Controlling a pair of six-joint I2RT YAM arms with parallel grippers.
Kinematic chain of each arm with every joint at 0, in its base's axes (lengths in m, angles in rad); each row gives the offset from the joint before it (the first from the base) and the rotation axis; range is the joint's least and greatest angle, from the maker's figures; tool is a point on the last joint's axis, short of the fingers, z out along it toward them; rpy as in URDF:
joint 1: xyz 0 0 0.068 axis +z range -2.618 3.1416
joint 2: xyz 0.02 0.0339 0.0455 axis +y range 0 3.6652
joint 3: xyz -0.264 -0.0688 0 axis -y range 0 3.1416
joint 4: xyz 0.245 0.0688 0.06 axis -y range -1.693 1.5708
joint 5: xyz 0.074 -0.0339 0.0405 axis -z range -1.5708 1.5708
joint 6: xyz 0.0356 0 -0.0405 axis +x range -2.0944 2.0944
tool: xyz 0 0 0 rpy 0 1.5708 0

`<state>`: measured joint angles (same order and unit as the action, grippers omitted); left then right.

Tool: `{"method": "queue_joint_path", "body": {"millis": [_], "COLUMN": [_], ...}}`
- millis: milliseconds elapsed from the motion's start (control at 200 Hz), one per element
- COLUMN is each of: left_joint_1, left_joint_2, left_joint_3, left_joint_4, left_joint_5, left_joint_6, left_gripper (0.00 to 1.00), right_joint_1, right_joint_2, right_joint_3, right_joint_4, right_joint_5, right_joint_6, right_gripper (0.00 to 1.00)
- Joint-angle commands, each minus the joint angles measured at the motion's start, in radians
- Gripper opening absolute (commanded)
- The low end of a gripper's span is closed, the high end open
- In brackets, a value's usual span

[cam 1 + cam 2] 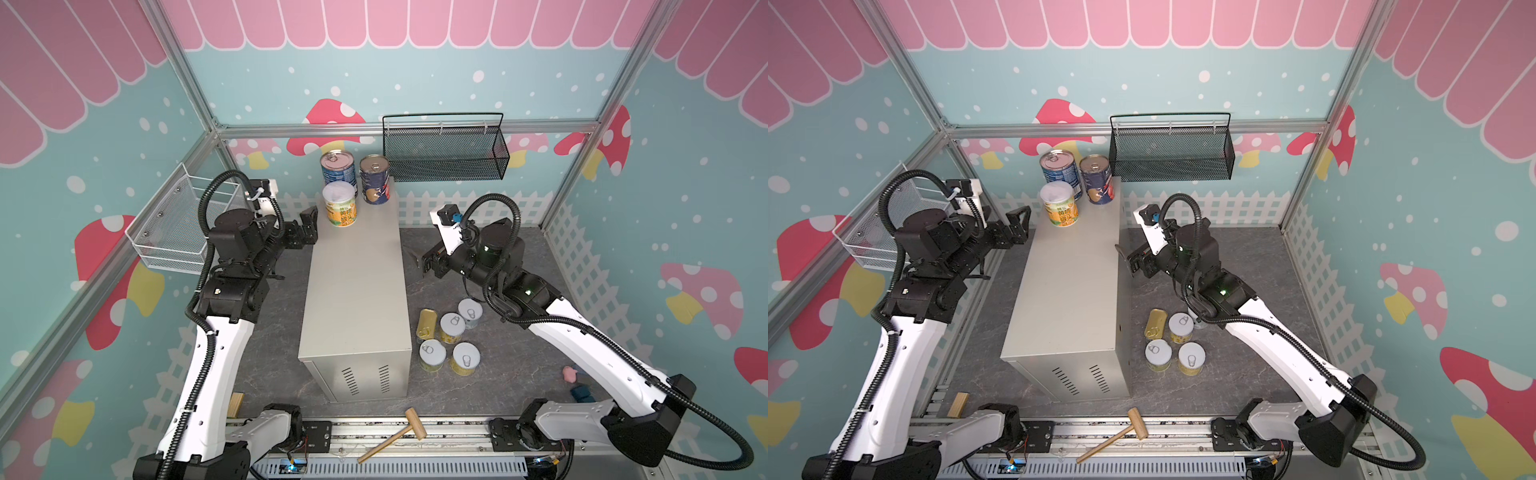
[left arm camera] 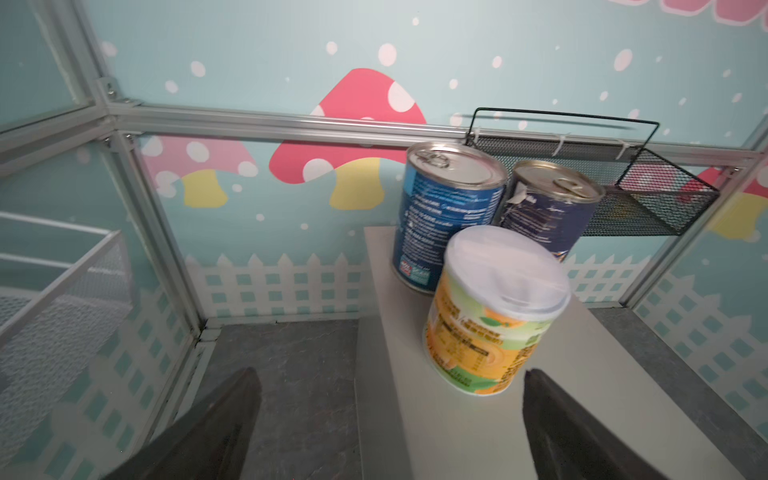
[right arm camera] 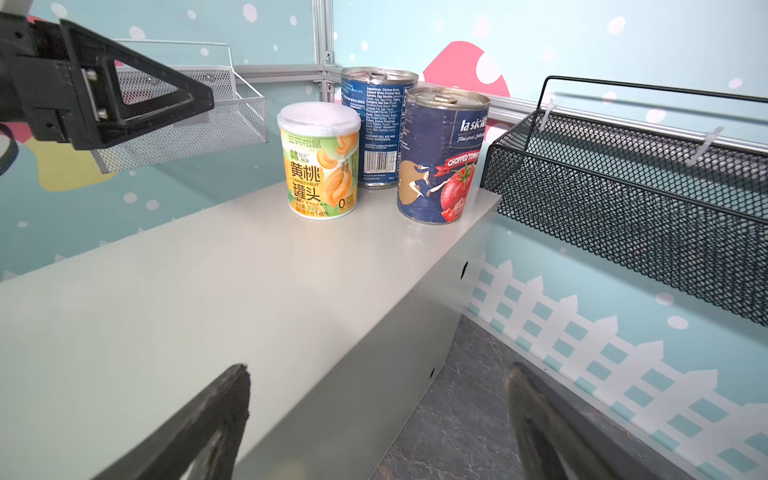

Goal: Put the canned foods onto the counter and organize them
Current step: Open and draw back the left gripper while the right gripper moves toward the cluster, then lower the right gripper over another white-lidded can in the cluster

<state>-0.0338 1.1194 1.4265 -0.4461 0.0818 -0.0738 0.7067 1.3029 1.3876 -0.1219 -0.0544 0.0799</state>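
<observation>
Left claw (image 1: 309, 226) hangs wide open and empty just off the left edge of the table (image 1: 357, 291), higher than its top at the far end, with the white wire basket (image 1: 174, 232) on the wall behind that arm. On the far end of the tall beige-grey table three cans stand upright in a tight group: a pale-blue can (image 1: 338, 168) at the back left, a navy tomato can (image 1: 374, 180) right beside it, and a yellow peach can (image 1: 340, 205) with a white lid close in front of the blue one. Whether the peach can touches the one behind it I cannot tell. On the wall just right of the group hangs a black mesh basket (image 1: 444, 153). Past the table's right edge the right claw (image 1: 417, 259) hovers above the dark floor (image 1: 519, 374), also spread wide with nothing in it, pointing at the table's side. Nearer, on the floor beside the table's right wall, lie a flat gold tin (image 1: 426, 324) and four short silver-lidded cans (image 1: 452, 328) clustered together. A wooden mallet (image 1: 395, 436) rests on the front rail.
</observation>
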Motion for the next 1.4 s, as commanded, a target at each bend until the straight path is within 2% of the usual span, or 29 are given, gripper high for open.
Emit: {"method": "queue_joint_path", "body": {"millis": [0,85,360,660,876,1041,1191,1396], "left_joint_1": [0.051,0.073,0.095,0.097,0.083,0.068,0.054,0.041], "left_joint_2": [-0.015,-0.016,-0.031,-0.041,-0.039,0.008,0.025,0.013], "left_joint_3": [-0.03,-0.031,-0.047,-0.069,-0.07,-0.039,-0.034,-0.047], "left_joint_4": [-0.067,-0.079,-0.102,-0.1,-0.101,-0.104,-0.102,-0.102], "left_joint_5": [0.018,0.057,0.07,0.093,0.146,0.289,0.291,0.282], "left_joint_6": [-0.03,-0.025,-0.01,-0.008,-0.002,-0.012,-0.023,-0.021], "left_gripper": [0.99,0.99,0.99,0.99,0.99,0.99,0.99,0.99], "right_joint_1": [-0.004,-0.003,-0.004,-0.023,-0.08,-0.139,-0.187,-0.259], "right_joint_2": [0.044,0.07,0.113,0.09,-0.001,-0.081,-0.133,-0.141], "right_joint_3": [0.057,0.085,0.143,0.135,-0.005,-0.12,-0.196,-0.307], "right_joint_4": [-0.022,-0.028,-0.072,-0.159,-0.173,-0.19,-0.236,-0.311], "right_joint_5": [-0.012,0.007,0.046,0.173,0.212,0.196,0.212,0.228], "right_joint_6": [0.003,0.018,0.047,0.077,0.147,0.188,0.205,0.296], "right_gripper": [0.97,0.97,0.97,0.97,0.97,0.97,0.98,0.98]}}
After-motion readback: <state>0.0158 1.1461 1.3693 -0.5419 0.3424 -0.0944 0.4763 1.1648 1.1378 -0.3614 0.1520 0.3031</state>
